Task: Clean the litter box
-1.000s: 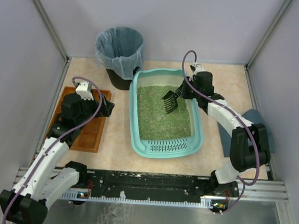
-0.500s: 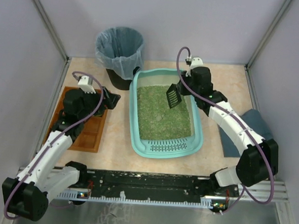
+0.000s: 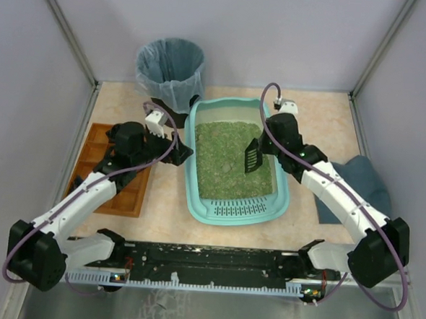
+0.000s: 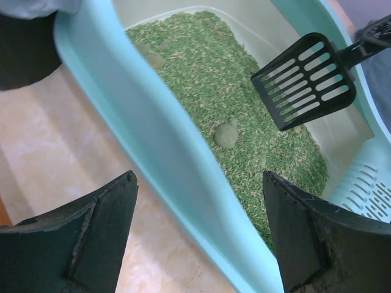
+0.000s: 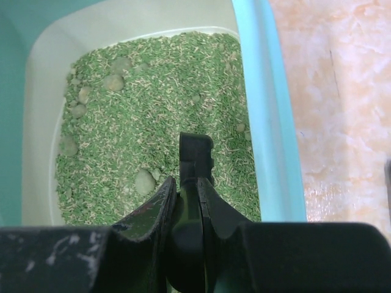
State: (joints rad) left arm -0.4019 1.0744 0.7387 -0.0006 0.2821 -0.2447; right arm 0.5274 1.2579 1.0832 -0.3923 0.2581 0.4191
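Scoop point(image 4: 305, 79), clamped in right jaws, should dig beneath the clump point(image 4: 225, 135); wide left jaws should brace the litter box point(image 4: 149, 122).

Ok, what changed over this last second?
The left gripper swung right from over the wooden tray to the litter box's left rim, jaws open. The right gripper, shut on the scoop throughout, carried it toward the box's right side. Litter box, tray and bin stayed put.
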